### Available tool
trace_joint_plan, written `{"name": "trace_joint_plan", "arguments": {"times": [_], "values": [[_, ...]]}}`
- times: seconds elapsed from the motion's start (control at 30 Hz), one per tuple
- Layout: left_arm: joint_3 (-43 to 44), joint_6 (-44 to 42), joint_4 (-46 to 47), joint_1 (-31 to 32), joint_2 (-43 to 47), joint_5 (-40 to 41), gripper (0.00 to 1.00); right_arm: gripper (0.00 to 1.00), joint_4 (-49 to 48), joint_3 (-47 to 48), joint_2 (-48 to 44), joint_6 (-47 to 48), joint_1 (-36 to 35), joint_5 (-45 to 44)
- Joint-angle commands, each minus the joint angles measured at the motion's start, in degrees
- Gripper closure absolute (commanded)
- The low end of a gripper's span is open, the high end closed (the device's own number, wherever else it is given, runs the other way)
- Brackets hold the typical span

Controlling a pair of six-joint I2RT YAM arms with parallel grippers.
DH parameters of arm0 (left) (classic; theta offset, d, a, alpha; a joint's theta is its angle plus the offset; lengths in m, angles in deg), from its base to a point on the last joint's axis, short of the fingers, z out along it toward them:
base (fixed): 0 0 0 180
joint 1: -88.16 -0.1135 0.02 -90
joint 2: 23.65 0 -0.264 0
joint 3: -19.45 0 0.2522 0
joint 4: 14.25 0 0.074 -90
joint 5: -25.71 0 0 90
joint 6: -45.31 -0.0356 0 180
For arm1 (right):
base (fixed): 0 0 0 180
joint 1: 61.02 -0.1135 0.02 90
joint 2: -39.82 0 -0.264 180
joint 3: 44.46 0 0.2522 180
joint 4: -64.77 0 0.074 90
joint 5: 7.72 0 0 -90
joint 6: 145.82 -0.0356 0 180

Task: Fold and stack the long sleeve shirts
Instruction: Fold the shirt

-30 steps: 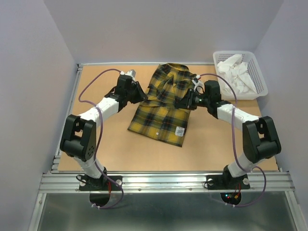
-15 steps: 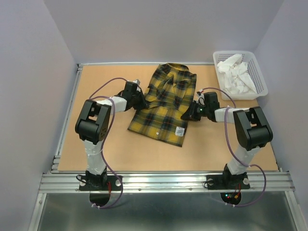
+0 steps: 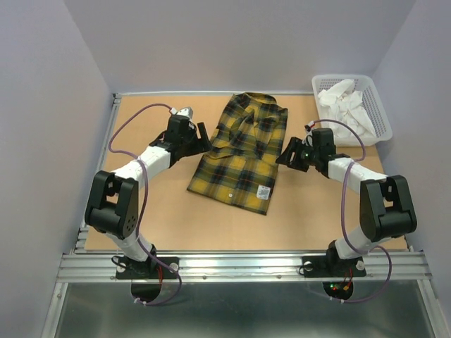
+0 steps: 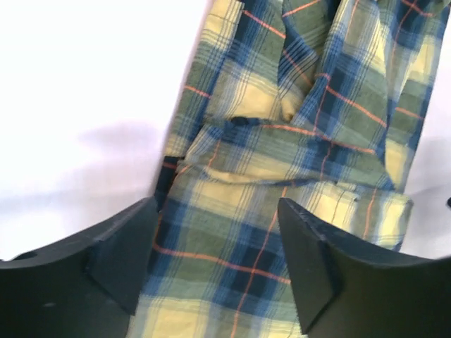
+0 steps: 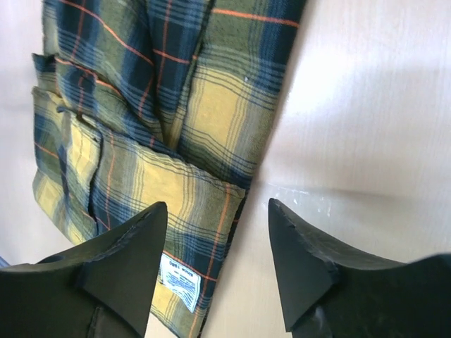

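- Fingers on the left [image 4: 120,260]: spread and empty, just beside the shirt's [image 3: 243,151] left edge.
- Shirt: centre of frame on the bench [image 3: 176,211], no sleeve sticking out; folding looks about half done.
- Fingers on the right [image 5: 303,271]: spread and empty, beside its right edge.
- Next move, likely: pinch the lower hem corners and carry them toward the collar.

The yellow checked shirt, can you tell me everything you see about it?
The shirt is soft-looking cloth, yellow with dark checks and thin orange lines. It lies flat on the brown table, collar toward the far edge, sides folded in. A small white label sits near its hem. The left pincer and right pincer stand open at its sides, gripping nothing.
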Motion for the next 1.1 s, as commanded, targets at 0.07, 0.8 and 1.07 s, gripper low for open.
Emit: {"name": "trace_joint_plan", "arguments": {"times": [0.07, 0.8, 1.07], "values": [[-5.50, -5.39, -4.65, -0.32, 1.54, 2.90, 0.14, 0.34, 4.57, 4.96, -0.64, -0.13, -2.79, -3.66], [-12.09, 4.18, -7.46, 1.08, -1.38, 0.44, 0.91, 0.65, 6.15, 17.61, 17.55, 0.74, -7.28, -3.76], [-33.76, 28.04, 10.32, 11.42, 11.89, -6.41, 1.00, 0.82, 7.56, 38.32, 32.47, 7.68, -12.28, -1.82]]}}
